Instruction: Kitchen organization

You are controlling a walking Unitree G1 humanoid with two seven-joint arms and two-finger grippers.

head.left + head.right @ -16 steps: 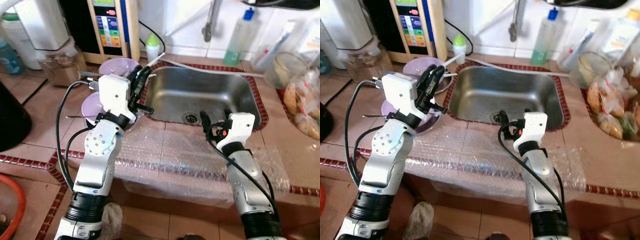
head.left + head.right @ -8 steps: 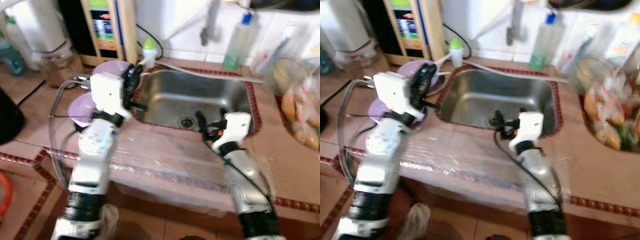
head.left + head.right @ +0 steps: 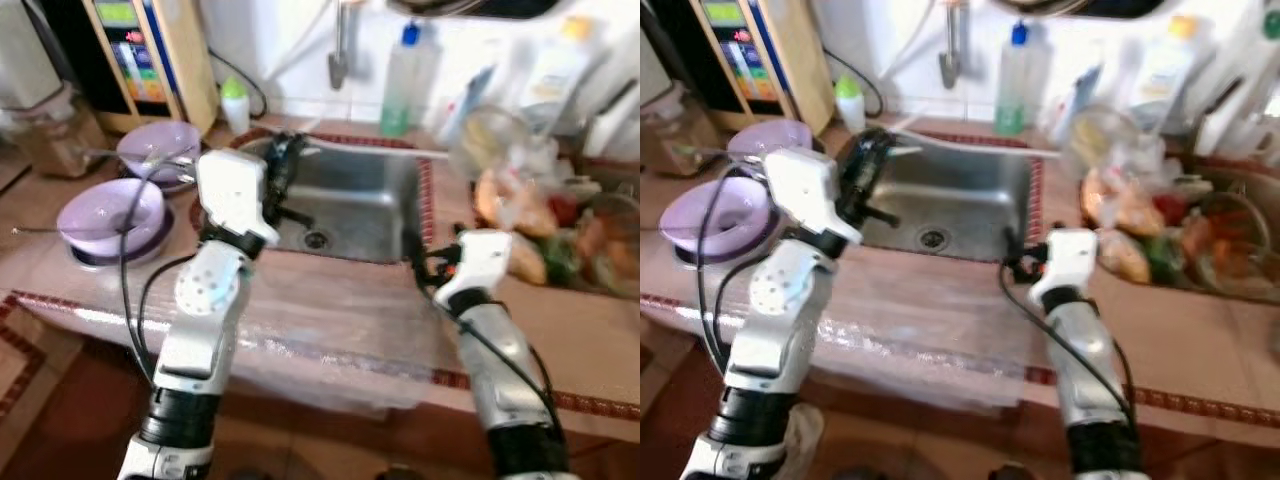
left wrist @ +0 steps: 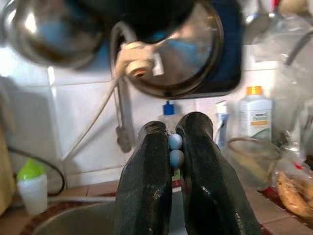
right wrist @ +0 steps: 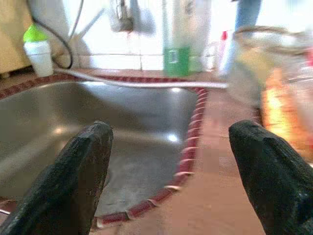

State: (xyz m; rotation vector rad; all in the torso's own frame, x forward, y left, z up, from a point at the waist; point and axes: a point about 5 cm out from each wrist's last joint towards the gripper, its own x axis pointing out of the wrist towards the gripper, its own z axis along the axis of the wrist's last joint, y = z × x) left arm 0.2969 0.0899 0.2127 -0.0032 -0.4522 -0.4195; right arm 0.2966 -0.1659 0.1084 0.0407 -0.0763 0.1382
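Two purple bowls sit on the counter to the left of the sink: a near one (image 3: 108, 211) with a thin utensil across it, and a far one (image 3: 158, 150). The steel sink (image 3: 372, 196) is bare inside. My left gripper (image 3: 283, 162) is raised over the sink's left rim, and its fingers (image 4: 152, 161) are shut on thin white sticks. My right gripper (image 3: 420, 264) hovers at the sink's near right corner. The right gripper (image 5: 171, 161) is open and points across the basin.
Bubble wrap (image 3: 330, 335) covers the counter's front edge. A small green-capped bottle (image 3: 233, 104) and a green-liquid bottle (image 3: 400, 78) stand behind the sink by the tap (image 3: 338, 62). Bags of food (image 3: 520, 215) crowd the right counter. A dispenser (image 3: 140, 55) stands at the back left.
The whole view has swung right, so the bowls now lie further left. Both arms have come rightward along the counter; the left gripper is now over the sink rim instead of beside the bowls.
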